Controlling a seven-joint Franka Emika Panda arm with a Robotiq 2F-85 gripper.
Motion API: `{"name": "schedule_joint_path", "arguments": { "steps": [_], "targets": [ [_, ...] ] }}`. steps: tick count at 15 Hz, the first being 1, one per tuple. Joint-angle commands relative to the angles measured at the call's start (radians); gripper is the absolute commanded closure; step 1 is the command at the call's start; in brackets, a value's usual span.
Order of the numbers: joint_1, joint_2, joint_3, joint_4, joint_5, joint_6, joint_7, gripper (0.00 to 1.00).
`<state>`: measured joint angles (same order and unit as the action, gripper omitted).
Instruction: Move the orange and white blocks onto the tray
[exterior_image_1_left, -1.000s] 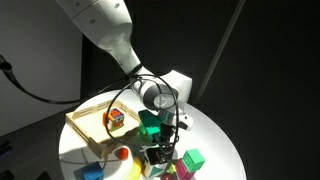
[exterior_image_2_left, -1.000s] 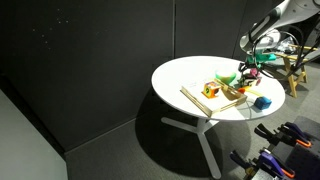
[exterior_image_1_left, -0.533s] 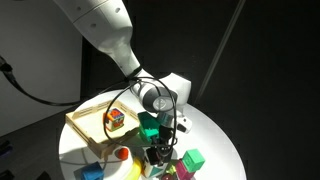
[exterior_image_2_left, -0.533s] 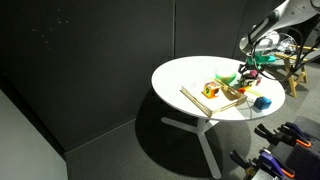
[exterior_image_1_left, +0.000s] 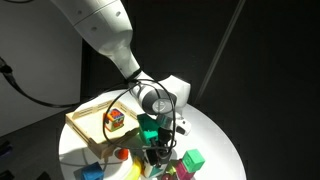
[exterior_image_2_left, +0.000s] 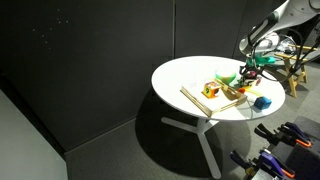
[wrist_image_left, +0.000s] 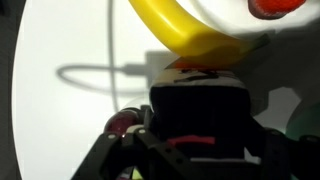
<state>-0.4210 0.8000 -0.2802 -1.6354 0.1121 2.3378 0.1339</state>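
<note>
Wood in a pale tone formed the tray (exterior_image_1_left: 88, 131), which sat on the round white table (exterior_image_1_left: 215, 132). The multicoloured cube (exterior_image_1_left: 115, 118) lay inside the tray, toward the side nearer the gripper. In an exterior view the bulky white arm (exterior_image_1_left: 100, 30) reached down from the upper corner. Its gripper (exterior_image_1_left: 157, 150) hung low over the table just beside the tray, among a clutter of small pieces. Green blocks (exterior_image_1_left: 190, 160) lay on one side, an orange piece (exterior_image_1_left: 122, 153) and a yellow piece (exterior_image_1_left: 135, 170) on the other. The orange piece lay on the table just outside the tray's rim and was too small to tell as cube or ball. In the wrist view the gripper's dark body filled the lower half. What looked like the orange block (wrist_image_left: 203, 68) showed only as a thin strip at its front edge, touching the curved yellow piece (wrist_image_left: 185, 30). Another orange shape (wrist_image_left: 280, 5) was cut off at the top corner. The fingers stood well apart and were not pressed on that strip. In an exterior view the gripper (exterior_image_2_left: 253, 66) stood over the far side of the table (exterior_image_2_left: 185, 72), with a blue block (exterior_image_2_left: 262, 102) near the edge.
</note>
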Motion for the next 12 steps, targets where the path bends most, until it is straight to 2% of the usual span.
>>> {"name": "schedule_joint_path", "arguments": {
  "steps": [1, 8, 10, 12],
  "targets": [
    [-0.009, 0.003, 0.005, 0.023, 0.009, -0.018, 0.002, 0.5],
    [0.017, -0.041, -0.012, -0.015, -0.019, -0.031, 0.001, 0.94],
    [0.025, -0.057, -0.017, -0.028, -0.027, -0.035, 0.002, 0.92],
    [0.034, -0.077, -0.023, -0.04, -0.034, -0.043, 0.003, 0.95]
  ]
}}
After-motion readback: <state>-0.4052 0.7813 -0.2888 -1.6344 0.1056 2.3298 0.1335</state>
